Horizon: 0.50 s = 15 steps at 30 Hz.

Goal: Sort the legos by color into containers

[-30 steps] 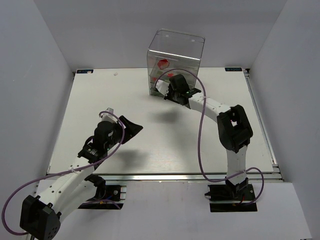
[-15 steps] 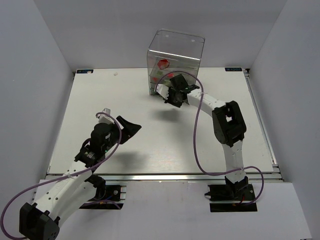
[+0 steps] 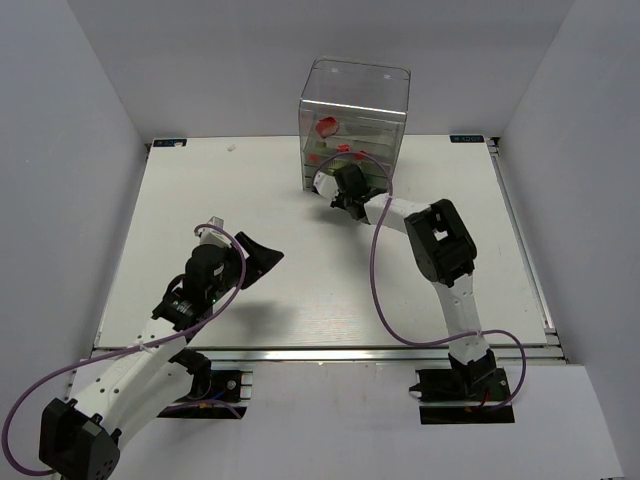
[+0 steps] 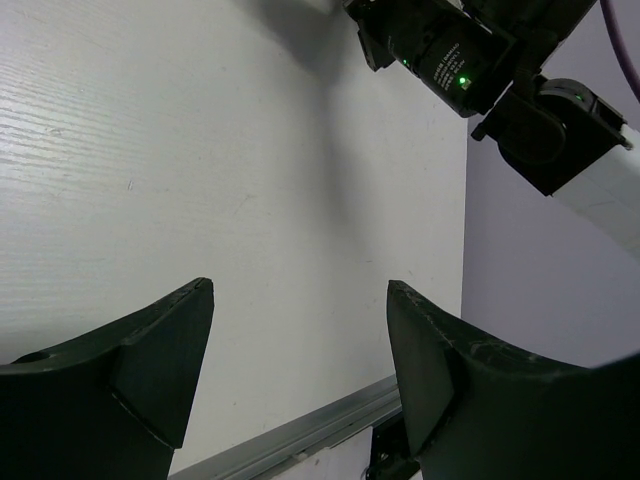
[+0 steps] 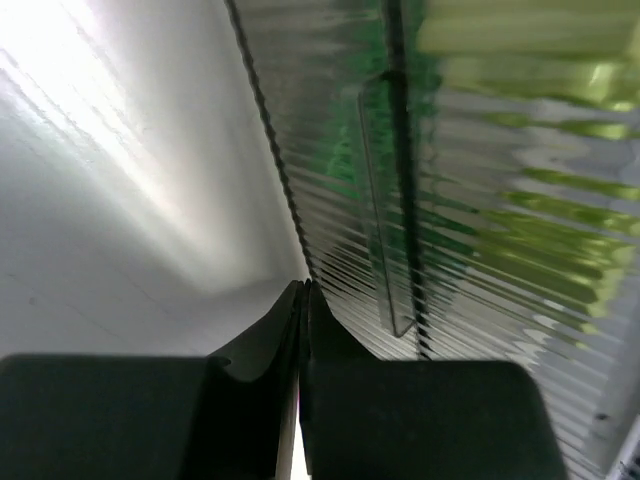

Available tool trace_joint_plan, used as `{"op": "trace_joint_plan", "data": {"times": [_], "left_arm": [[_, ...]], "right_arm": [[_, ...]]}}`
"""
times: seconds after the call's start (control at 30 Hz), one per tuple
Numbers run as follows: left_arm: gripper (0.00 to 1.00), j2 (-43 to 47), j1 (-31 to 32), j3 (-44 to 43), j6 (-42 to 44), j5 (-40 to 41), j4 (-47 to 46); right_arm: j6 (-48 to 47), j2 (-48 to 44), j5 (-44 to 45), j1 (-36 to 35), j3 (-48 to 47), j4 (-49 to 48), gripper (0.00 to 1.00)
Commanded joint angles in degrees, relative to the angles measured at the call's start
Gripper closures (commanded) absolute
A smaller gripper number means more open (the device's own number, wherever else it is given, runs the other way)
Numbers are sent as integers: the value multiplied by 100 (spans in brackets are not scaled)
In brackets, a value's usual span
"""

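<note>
Now R gripper pinched at containers, L gripper agape.

The white table bears a clear drawer box at its back.

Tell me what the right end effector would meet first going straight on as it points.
Probably the ribbed front wall of the clear container: the shut right end effector points at its base, very close, though contact is unclear.

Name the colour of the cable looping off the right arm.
Purple. The cable shows best in the top external view.
</note>
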<state>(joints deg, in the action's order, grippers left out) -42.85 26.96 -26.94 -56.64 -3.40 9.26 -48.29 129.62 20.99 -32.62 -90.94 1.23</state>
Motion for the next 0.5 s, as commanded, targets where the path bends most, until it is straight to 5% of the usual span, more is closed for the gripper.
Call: {"op": "trace_joint_plan", "data": {"times": [0.0,0.07,0.1,0.2,0.23,0.33,0.47], "left_arm": [[20,101,20,-22,-13,59,32],[20,137,20,-31,-5,67,32],[20,145,20,-39,4,67,50],[20,198,20,-48,22,85,50],[20,207,20,-48,30,94,15],[19,259,20,-13,74,33,-116],[10,286,20,-13,346,-300,-503]], "right_arm": [[39,-305,-362,63,-12,203,100],[75,-604,-1452,45,-422,1557,100],[-21,-796,-2789,45,-582,2895,100],[108,-1331,-4335,45,-663,4057,94],[301,-1491,-4558,63,-567,4069,88],[1241,-2212,-4850,72,48,3684,11],[2393,-2976,-4605,89,532,3375,11]]}}
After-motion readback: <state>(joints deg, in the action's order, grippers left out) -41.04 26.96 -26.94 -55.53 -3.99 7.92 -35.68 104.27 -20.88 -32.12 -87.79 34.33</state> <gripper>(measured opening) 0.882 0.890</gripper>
